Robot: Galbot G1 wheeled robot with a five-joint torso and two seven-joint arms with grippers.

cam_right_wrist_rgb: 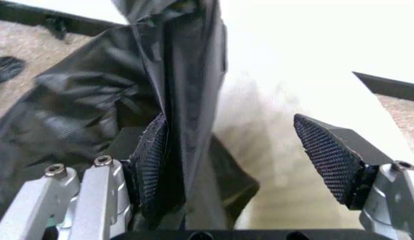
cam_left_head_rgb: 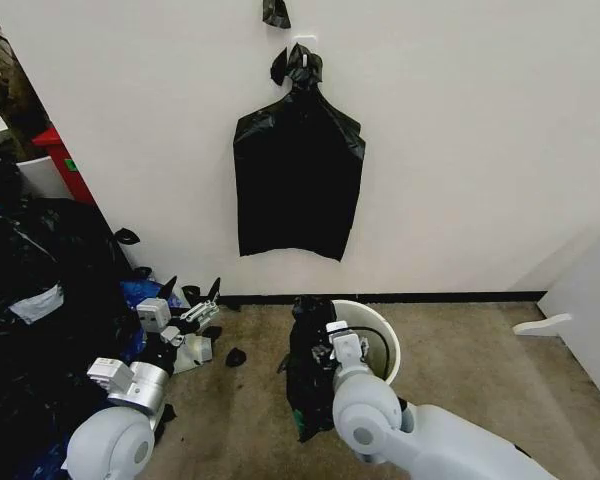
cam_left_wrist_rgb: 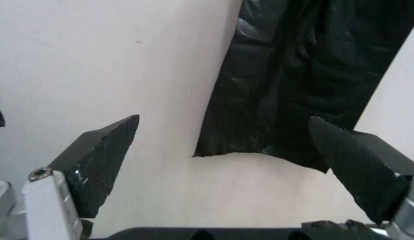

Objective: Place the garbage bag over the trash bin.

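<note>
- Right now the garbage bag (cam_left_head_rgb: 308,370) hangs limp and crumpled against the near left side of the trash bin (cam_left_head_rgb: 380,335), draped down to the floor at about 9 o'clock of the bin's mouth.
- In the right wrist view the bag (cam_right_wrist_rgb: 127,110) falls across one finger, while the other finger stands well apart with bare white bin wall (cam_right_wrist_rgb: 280,165) between them.
- So the right gripper (cam_left_head_rgb: 332,345) is spread wide, with the film lying against one finger rather than pinched; it sits at the bin's rim, at about 8 o'clock of it.
- As I judge it, the task is partway: the bag is at the bin, but its mouth is not spread over the rim, and that remains to be done.
- What can be seen of the bin's inside looks empty beneath the right gripper's own dark cable.
- Farther out, the left gripper (cam_left_head_rgb: 192,293) is held wide open, well to the 9 o'clock side of the bin, pointing at the wall.
- A flat black bag (cam_left_head_rgb: 298,185) hangs on the wall at 12 o'clock.
- Stuffed black sacks (cam_left_head_rgb: 30,300) pile up at far 9 o'clock.
</note>
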